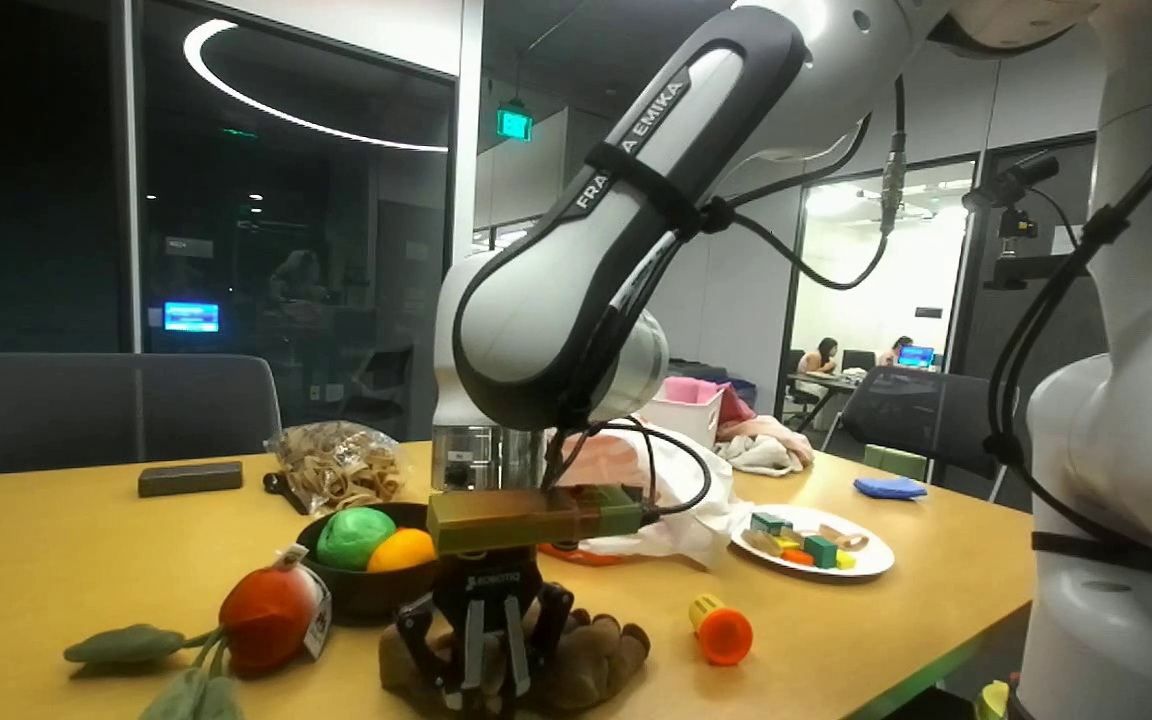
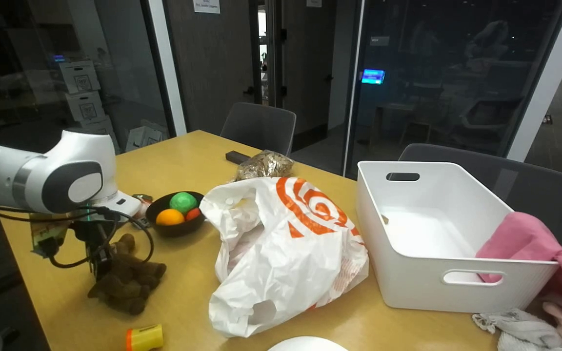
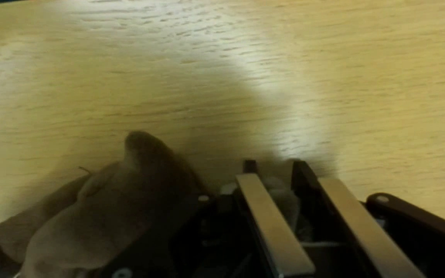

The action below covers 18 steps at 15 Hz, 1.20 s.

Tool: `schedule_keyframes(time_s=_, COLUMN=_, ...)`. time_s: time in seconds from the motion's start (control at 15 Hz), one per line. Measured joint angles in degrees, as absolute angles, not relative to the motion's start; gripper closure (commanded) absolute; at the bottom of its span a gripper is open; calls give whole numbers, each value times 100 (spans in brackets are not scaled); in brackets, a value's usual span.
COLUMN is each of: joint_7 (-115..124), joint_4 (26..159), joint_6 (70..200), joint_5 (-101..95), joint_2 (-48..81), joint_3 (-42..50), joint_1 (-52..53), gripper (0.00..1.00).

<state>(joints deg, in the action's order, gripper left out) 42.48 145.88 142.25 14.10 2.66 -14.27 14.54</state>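
Plush [image 2: 132, 282]: here it is, brown, on the table [image 2: 69, 314], just in from the robot-side edge
Gripper [image 3: 274, 170]: right down at it, jaws only a narrow gap apart, a bit of plush showing between them, firm hold or not, can't tell
Bowl [image 2: 178, 231]: farther in from that edge, green ball [image 2: 183, 202], orange ball [image 2: 170, 217] inside
Tube [image 2: 147, 337]: yellow, on its side, near that edge

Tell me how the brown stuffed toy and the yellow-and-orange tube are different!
The brown stuffed toy is lumpy and soft-looking; the yellow-and-orange tube has a neat, round shape. The brown stuffed toy is bigger than the yellow-and-orange tube. The tool is right at the brown stuffed toy, while the yellow-and-orange tube lies apart from it. Both lie on the same table.
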Motion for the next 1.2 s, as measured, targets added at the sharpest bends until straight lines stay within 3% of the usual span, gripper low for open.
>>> schedule_keyframes(time_s=0.73, joint_7=6375, joint_4=14427, joint_6=13231, joint_5=-328, joint_2=-63, joint_3=-1564, joint_1=1661, gripper=96)
schedule_keyframes(time_s=1.2, joint_7=7792, joint_4=14330, joint_6=11071, joint_5=-854, joint_2=-1428, joint_3=-2107, joint_1=1757, gripper=97)
